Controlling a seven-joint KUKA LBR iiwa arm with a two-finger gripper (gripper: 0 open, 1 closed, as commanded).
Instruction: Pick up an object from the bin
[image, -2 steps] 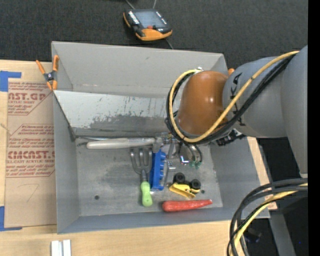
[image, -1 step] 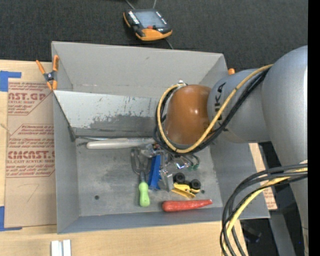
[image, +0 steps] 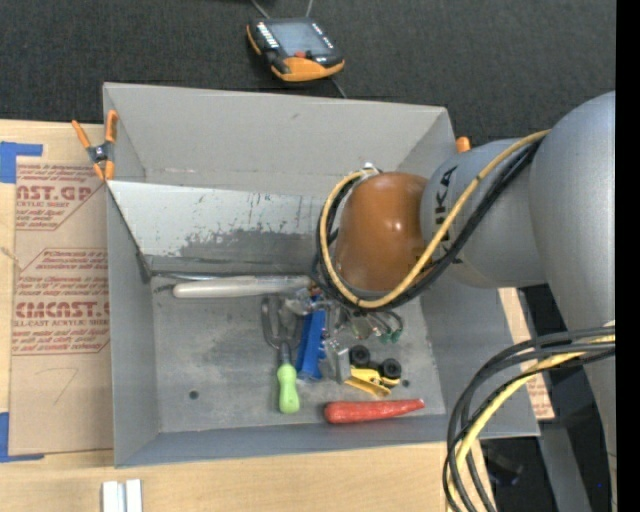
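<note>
Hovering: end effector (image: 326, 332) over blue piece (image: 312, 352) | orange cover (image: 378, 240) hides most | grip unreadable

one each: rod (image: 240, 288), blue bar (image: 312, 345), green handle (image: 288, 390), red carrot (image: 373, 410), yellow toy vehicle

Mat'l/finish: bin (image: 200, 400) is grey sheet metal, matt, back wall scuffed. Wrist cover (image: 380, 235) is orange, glossy, smooth. Green handle (image: 288, 388) is smooth plastic w/ sheen. Red carrot (image: 372, 410) is matt.
</note>
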